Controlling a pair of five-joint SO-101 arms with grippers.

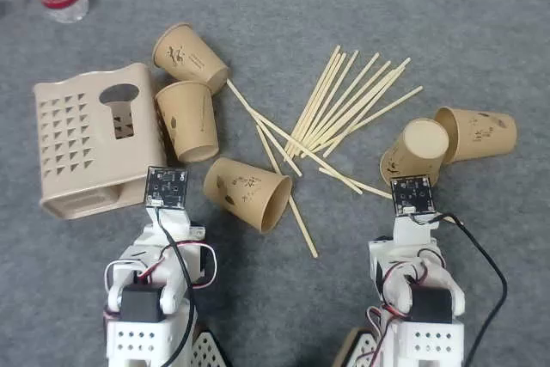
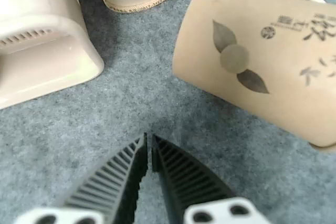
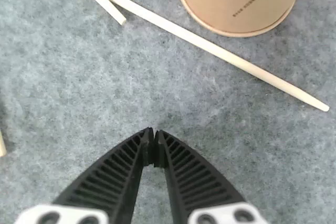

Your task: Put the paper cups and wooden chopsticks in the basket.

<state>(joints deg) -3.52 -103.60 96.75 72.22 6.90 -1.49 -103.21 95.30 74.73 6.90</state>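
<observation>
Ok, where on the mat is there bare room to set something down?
Bare mat: the far right corner, beyond the chopsticks and the right cups; the near strip between the left arm and right arm; the near left corner in front of the basket. Crowded: the middle, from basket to right cups.

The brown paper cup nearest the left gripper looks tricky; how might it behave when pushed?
This brown paper cup lies on its side, so it would probably roll, curving since it tapers. Being thin paper, it likely feels light and crushes easily.
</observation>
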